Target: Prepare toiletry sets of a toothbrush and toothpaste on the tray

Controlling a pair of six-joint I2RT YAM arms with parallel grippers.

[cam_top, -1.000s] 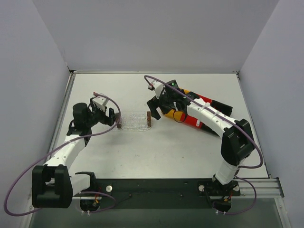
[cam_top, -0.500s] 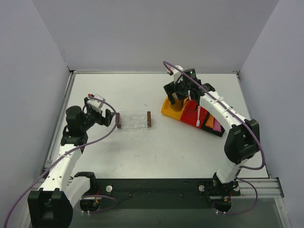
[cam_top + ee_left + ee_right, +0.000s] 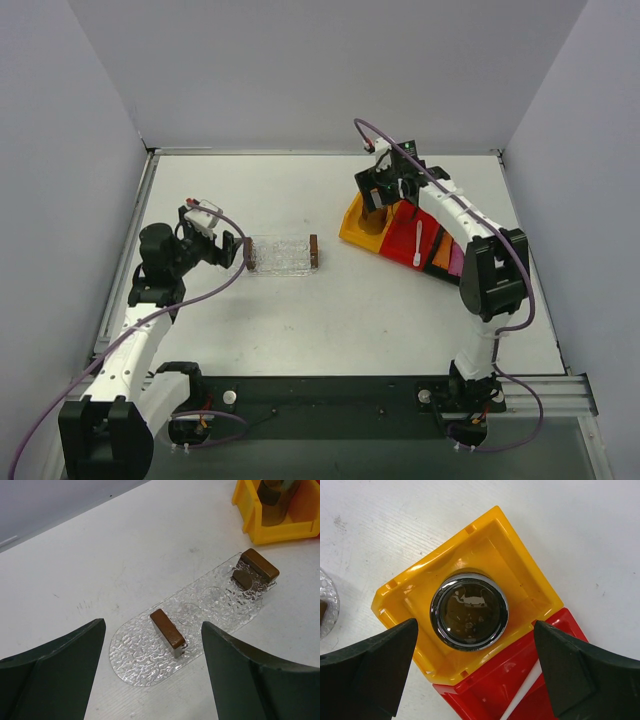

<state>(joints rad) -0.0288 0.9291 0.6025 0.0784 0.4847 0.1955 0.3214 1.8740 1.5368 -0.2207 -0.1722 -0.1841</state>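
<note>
The tray is a clear holder with a brown block at each end and lies left of centre with nothing in it. It also shows in the left wrist view. My left gripper is open and empty just off the tray's left end, and its jaws frame the near block in its own view. The white toothbrush lies in the red bin, seen as a strip in the right wrist view. The orange toothpaste and pink toothpaste lie beside it. My right gripper hangs open and empty over the yellow bin, jaws wide in its wrist view.
A dark round cup with a chrome rim stands in the yellow bin, which adjoins the red bin. A crinkly clear sheet sticks out past the tray's near block. The yellow bin is just beyond the tray's far end.
My right gripper left the tray's right end and moved right and back to above the yellow bin. My left gripper drew back a little from the tray's left end.
</note>
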